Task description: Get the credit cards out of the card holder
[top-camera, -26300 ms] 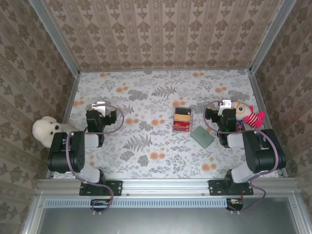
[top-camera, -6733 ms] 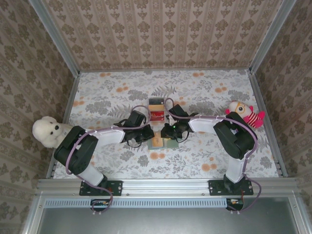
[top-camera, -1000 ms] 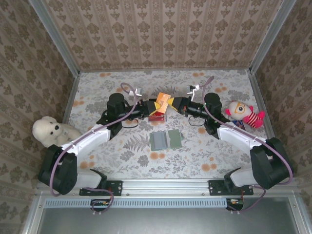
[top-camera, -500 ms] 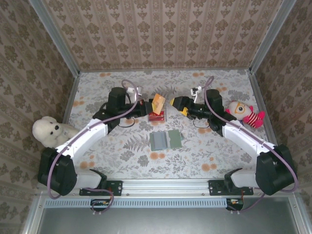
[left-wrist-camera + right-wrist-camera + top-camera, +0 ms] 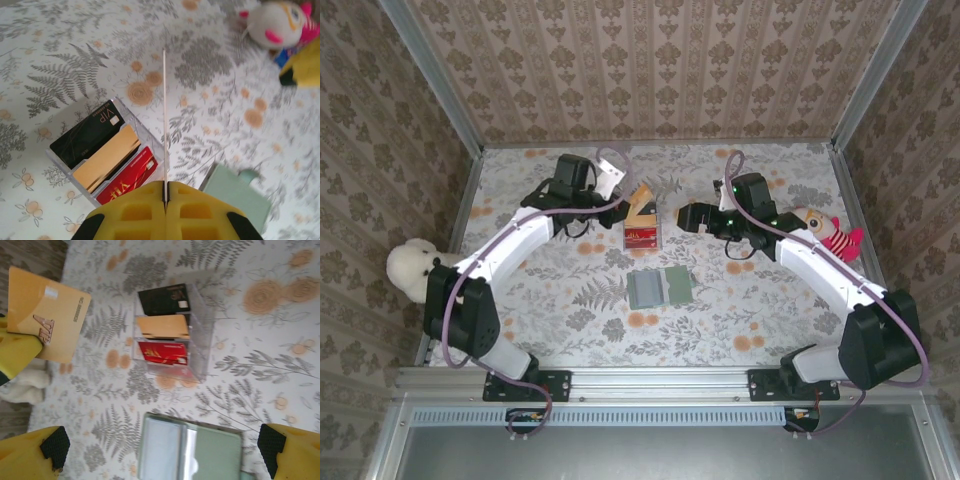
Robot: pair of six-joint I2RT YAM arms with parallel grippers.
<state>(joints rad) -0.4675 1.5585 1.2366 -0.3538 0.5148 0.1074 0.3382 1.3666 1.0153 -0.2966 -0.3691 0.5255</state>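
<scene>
Left tool [image 5: 165,192] clenched on orange card [image 5: 47,315] — clear box [image 5: 100,152] just below it; best lowered squarely in before letting go. Right tool [image 5: 688,216] gapes, empty.

The left arm [image 5: 515,245] and right arm [image 5: 820,272] wear white shells between black joints, each trailed by a mauve cable [image 5: 616,158]. Black bases [image 5: 528,384] are bolted at the frame's bottom. The left gripper [image 5: 165,192] has yellow, pocketed fingers [image 5: 135,215].
</scene>
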